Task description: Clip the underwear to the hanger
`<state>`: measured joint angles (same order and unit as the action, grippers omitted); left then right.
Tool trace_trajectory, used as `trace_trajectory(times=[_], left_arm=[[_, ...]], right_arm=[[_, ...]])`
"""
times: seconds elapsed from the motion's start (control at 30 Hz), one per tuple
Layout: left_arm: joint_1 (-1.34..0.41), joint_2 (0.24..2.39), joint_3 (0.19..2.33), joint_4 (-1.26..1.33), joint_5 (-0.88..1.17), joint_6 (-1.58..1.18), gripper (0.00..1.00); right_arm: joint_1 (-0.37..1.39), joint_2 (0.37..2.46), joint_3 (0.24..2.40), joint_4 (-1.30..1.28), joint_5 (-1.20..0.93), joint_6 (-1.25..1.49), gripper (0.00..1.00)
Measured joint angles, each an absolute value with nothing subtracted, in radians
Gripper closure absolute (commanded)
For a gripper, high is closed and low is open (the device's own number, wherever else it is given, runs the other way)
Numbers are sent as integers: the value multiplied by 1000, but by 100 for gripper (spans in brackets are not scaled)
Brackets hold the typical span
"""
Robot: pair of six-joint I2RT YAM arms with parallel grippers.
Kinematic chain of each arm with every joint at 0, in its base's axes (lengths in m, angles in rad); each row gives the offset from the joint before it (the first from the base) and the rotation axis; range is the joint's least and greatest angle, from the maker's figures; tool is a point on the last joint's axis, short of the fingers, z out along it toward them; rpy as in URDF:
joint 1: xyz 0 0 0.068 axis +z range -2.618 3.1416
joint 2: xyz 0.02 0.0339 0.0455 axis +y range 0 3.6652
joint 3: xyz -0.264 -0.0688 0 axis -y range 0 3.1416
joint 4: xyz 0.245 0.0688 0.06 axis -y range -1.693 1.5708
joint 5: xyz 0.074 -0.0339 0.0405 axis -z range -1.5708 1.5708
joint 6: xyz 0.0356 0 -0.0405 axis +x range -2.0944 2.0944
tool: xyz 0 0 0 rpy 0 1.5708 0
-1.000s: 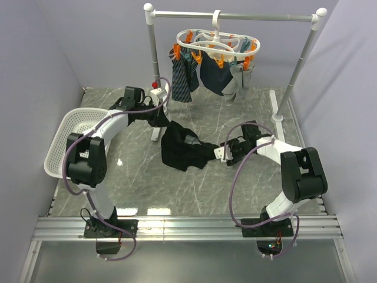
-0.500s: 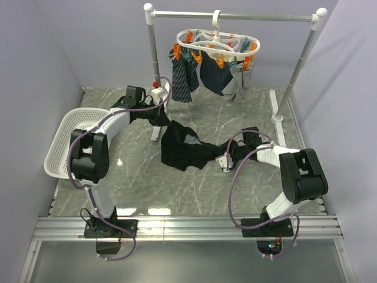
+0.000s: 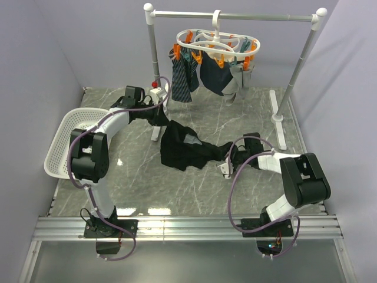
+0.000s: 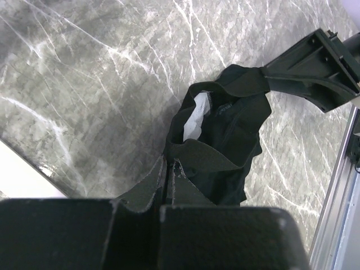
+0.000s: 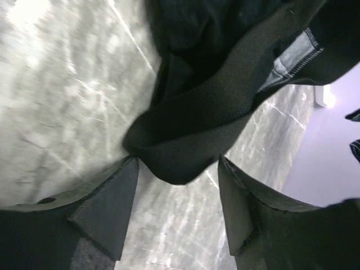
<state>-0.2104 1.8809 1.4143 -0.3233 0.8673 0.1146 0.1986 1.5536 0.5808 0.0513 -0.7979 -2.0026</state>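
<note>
The black underwear (image 3: 179, 150) hangs crumpled over the marble table, strung between both arms. My left gripper (image 3: 166, 122) is shut on its upper edge; in the left wrist view the fingertips (image 4: 169, 166) pinch a fold of the underwear (image 4: 230, 129). My right gripper (image 3: 225, 160) is at the cloth's right end. In the right wrist view its jaws stand open (image 5: 178, 160), with a folded tip of the underwear's waistband (image 5: 225, 95) dipping between the fingertips. The white hanger (image 3: 218, 44) with orange and teal pegs hangs from the rail at the back.
A dark striped garment (image 3: 182, 76), a dark piece (image 3: 213, 76) and grey socks (image 3: 238, 79) hang from the hanger. The silver rail stand (image 3: 235, 16) spans the back. A white basket (image 3: 68, 135) sits at the left table edge.
My right gripper has turned and opened wider, with the cloth's right end following. The left gripper has stayed shut on the cloth.
</note>
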Motion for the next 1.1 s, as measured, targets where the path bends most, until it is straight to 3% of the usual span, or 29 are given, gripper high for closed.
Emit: trace_trajectory(times=[0.33,0.4,0.47,0.5,0.63,0.83,0.97,1.1], left_arm=[[-207,1881,1414,-323,867,115,100],[-206,1881,1414,-324,867,115,100],[-206,1881,1414,-323,868,115,100],[-206,1881,1414,-323,868,115,100],[-203,1880,1414,-326,868,120,100],[-150,1827,1407,-370,885,149,100],[-111,1707,1373,-390,946,190,100],[-117,1507,1271,-366,1021,220,100]], right_arm=[[198,1545,566,-12,-806,-2006,60],[198,1545,564,-17,-806,-2007,75],[198,1545,563,-23,-810,-2008,97],[198,1543,563,-24,-815,-2008,100],[198,1484,565,-54,-826,-1956,100],[128,1299,728,-133,-855,-1507,100],[39,1175,889,-205,-913,-1217,100],[20,1013,919,-304,-961,-979,100]])
